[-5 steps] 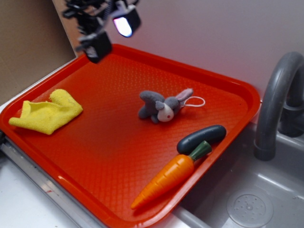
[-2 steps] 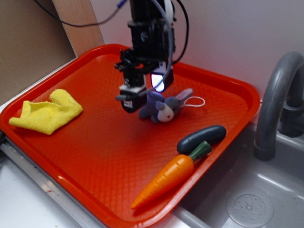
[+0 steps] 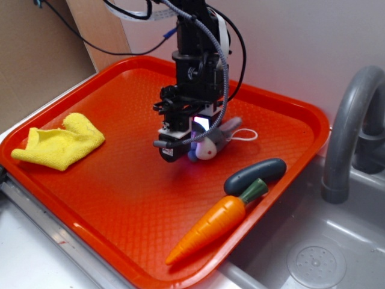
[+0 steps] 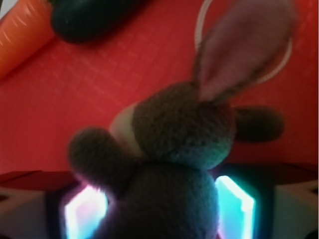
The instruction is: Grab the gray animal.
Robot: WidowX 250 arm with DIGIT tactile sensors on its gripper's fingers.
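The gray animal [image 3: 209, 146] is a small plush bunny lying on the red tray [image 3: 120, 186], its pink-lined ear [image 3: 231, 125] and white loop string pointing right. My gripper [image 3: 185, 142] has come down over it and hides most of its body. In the wrist view the bunny [image 4: 179, 129] fills the frame. Its body sits between my two glowing pads [image 4: 84, 211], which straddle it with the jaws still spread wide. The gripper [image 4: 159, 209] is open around the bunny's body.
A dark gray oblong toy vegetable [image 3: 255, 174] and an orange carrot [image 3: 210, 229] lie near the tray's right front edge. A yellow cloth [image 3: 60, 143] lies at the tray's left. A gray faucet [image 3: 349, 126] and sink [image 3: 313, 256] stand to the right.
The gripper came from the tray's far left corner to the bunny, then dropped lower over it. The bunny's body now sits between the fingers.
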